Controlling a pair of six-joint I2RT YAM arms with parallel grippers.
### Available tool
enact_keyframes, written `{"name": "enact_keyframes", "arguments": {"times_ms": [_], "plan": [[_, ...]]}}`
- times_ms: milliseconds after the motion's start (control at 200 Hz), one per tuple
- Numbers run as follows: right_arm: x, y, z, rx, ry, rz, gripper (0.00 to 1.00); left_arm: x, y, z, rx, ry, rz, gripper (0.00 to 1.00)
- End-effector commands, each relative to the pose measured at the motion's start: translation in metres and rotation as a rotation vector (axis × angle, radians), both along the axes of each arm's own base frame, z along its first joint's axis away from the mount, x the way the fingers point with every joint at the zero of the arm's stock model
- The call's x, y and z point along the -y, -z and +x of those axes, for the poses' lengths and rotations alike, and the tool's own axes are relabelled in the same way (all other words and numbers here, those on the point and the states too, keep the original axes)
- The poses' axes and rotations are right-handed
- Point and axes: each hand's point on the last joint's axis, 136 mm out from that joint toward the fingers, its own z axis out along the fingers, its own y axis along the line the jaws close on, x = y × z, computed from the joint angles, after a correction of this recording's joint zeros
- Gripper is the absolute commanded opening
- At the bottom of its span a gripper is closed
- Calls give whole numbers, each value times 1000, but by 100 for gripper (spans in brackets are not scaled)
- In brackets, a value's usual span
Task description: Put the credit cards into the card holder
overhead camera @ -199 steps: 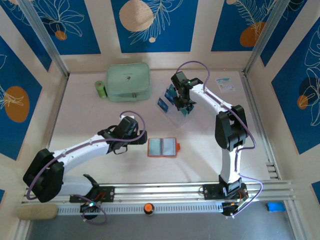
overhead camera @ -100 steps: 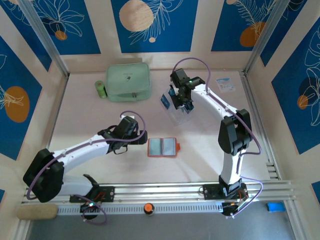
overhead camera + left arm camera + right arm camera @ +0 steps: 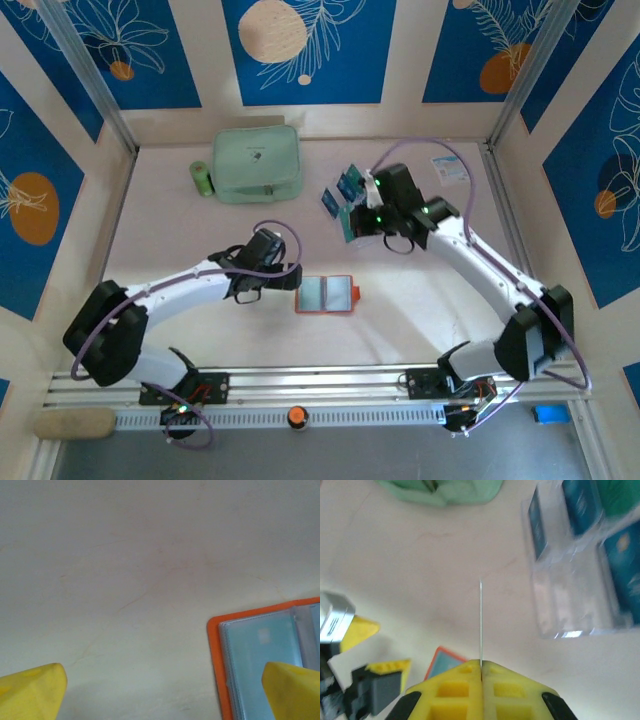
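Note:
The card holder, an orange wallet, lies open and flat near the middle of the table, its clear pockets facing up. My left gripper stands open just left of it; in the left wrist view its yellow fingers straddle bare table, and the card holder's corner lies beside the right one. My right gripper is shut on one teal credit card, seen edge-on as a thin line above the jaws. More credit cards stand in the clear rack.
A mint-green zip pouch and a green roll sit at the back left. A white-and-blue leaflet lies at the back right. Walls enclose the table on three sides.
My right gripper has come away from the rack with a card, moving forward toward the table's middle. The left gripper has edged right, closer to the card holder.

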Motion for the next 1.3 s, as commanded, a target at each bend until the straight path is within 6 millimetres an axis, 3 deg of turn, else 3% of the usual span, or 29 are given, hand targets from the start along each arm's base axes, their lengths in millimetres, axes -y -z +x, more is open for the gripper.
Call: {"name": "enact_keyframes", "arguments": {"times_ms": [0, 185, 565, 745, 1295], "plan": [[-25, 8, -17, -96, 36, 340, 0, 16, -2, 1, -10, 59, -22, 100], [-22, 54, -46, -146, 116, 483, 0, 21, 6, -5, -24, 88, 4, 100], [-30, 116, -75, -197, 171, 418, 0, 30, 24, -12, -38, 126, 71, 100], [-28, 126, -75, -195, 183, 399, 0, 25, 33, -13, -44, 123, 117, 100], [-38, 130, -67, -191, 168, 404, 0, 2, 52, -23, -82, 66, 187, 100]]}}
